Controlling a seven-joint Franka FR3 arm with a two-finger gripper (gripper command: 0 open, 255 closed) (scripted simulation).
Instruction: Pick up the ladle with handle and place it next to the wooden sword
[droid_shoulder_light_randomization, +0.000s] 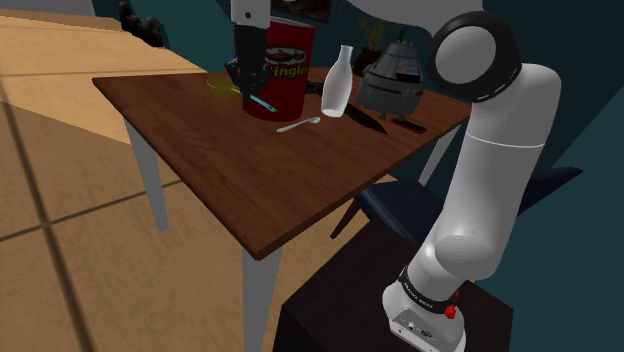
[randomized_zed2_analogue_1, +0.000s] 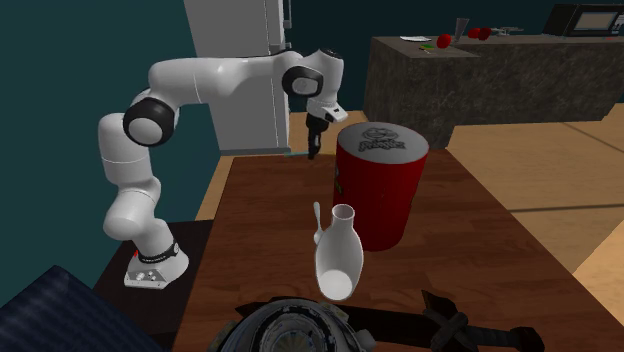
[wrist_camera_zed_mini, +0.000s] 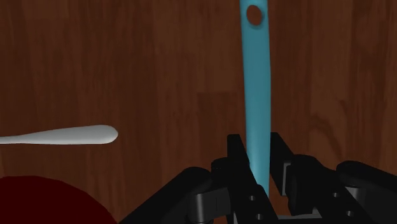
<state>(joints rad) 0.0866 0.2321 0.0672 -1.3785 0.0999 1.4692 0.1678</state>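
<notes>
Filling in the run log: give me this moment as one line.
hand shut on ladle handle | sword across red can from ladle | not yet placed

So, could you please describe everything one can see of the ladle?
The ladle has a slim, smooth, light-blue handle with a round hole near its far end. The material does not show. The black gripper clasps the handle between its two fingers. In the shoulder view the handle slants out below the gripper, in front of the red can. A yellow-green bowl on the gripper's other side is probably the ladle's scoop. Whether the ladle touches the wooden table cannot be told.
</notes>
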